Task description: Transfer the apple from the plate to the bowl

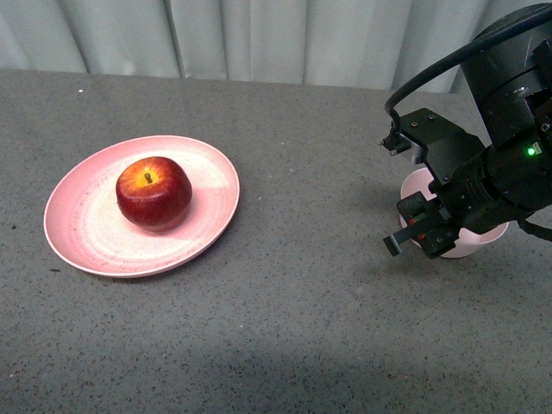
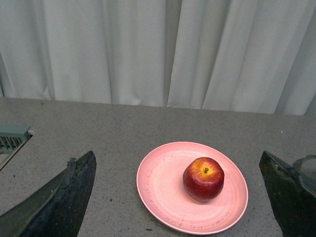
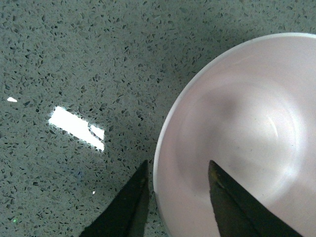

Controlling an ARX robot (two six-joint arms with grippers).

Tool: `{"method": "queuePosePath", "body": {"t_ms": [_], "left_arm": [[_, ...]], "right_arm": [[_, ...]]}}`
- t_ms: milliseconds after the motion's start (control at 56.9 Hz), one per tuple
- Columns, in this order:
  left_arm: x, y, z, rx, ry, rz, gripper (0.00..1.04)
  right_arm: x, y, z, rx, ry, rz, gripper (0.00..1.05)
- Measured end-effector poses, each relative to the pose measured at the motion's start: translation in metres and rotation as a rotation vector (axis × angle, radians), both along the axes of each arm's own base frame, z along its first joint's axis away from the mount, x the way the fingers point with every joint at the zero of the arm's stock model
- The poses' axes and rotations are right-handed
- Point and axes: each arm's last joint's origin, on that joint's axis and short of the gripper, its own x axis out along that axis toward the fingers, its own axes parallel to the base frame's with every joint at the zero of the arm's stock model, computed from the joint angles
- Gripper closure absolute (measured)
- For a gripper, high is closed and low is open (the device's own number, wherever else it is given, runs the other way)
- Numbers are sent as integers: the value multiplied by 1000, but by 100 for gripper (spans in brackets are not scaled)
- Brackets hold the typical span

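Observation:
The dark-red apple (image 1: 154, 191) with a yellow patch at its stem sits upright on the salmon-pink plate (image 1: 86, 233) at the left of the table. Both also show in the left wrist view, the apple (image 2: 203, 178) on the plate (image 2: 163, 182). My left gripper (image 2: 177, 192) is open and empty, well back from the plate, its fingers (image 2: 64, 197) wide apart. My right gripper (image 1: 427, 233) is at the right, closing on the rim of the pale pink bowl (image 1: 479, 244). In the right wrist view one finger (image 3: 131, 202) is outside the bowl (image 3: 247, 128) and one inside. The bowl is empty.
The grey speckled table (image 1: 302, 302) runs between plate and bowl. A pale curtain (image 1: 259, 39) hangs behind the table. A grey-green object (image 2: 10, 140) shows at the edge of the left wrist view.

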Motion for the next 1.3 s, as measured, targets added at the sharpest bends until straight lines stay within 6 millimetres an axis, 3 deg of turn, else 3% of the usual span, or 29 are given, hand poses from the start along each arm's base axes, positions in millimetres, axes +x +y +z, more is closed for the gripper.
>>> {"method": "queuePosePath", "body": {"t_ms": [211,404,597,755,913,1089,1300], "left_arm": [[0,0,0,0,0,0,7],[0,0,0,0,0,0,7],[0,0,0,0,0,0,7],[0,0,0,0,0,0,7],[0,0,0,0,0,0,7],[0,0,0,0,0,0,7],[0,0,0,0,0,0,7]], "right_arm": [[0,-1,-1,-23,10,14,104],[2,-4,5,-44,1,22,104],[6,3,32,6,-49,75,104],[4,34,51,89,-64,185,104],[0,65,55,141,-58,266,104],[0,99,50,168,-37,335,104],[5,121,38,177,-2,356,104]]}}
